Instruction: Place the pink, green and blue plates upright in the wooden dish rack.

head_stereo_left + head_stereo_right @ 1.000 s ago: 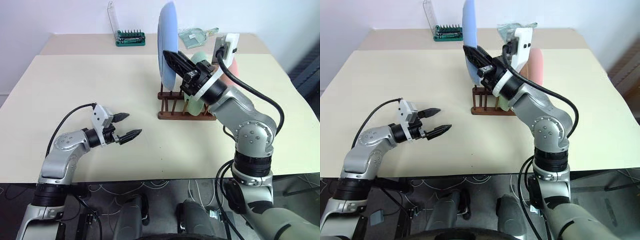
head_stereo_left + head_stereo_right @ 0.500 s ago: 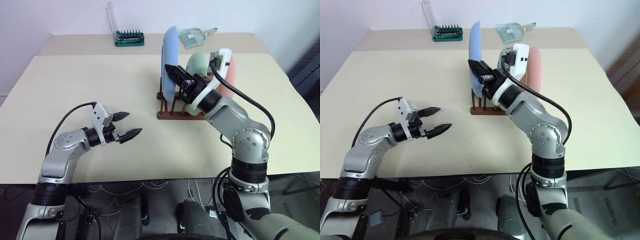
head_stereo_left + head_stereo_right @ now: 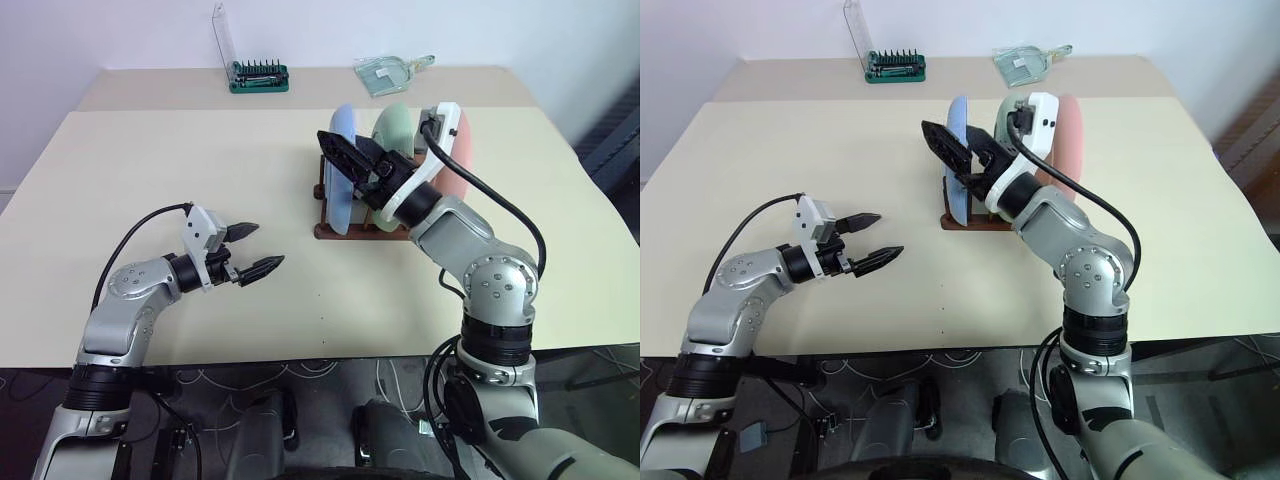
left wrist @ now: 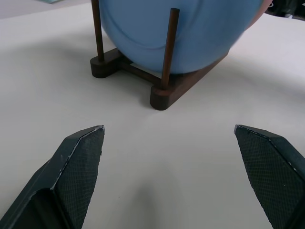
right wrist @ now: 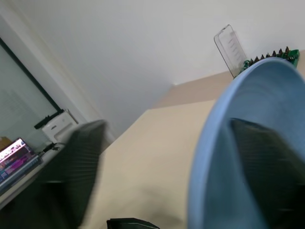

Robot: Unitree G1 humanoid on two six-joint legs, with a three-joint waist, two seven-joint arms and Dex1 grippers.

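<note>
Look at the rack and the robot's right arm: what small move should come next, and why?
Probably draw the right gripper up and back, clear of the blue plate. Its fingers stand open on either side of the rim, and the plate already sits upright in the wooden dish rack beside the green plate and pink plate.

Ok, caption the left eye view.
Right hand open astride the blue plate standing in the wooden rack.

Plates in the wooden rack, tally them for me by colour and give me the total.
Light blue round plate: 1
Pale mint green round plate: 1
Salmon pink round plate: 1
Total: 3 plates, all standing upright in the dark brown wooden peg rack.
</note>
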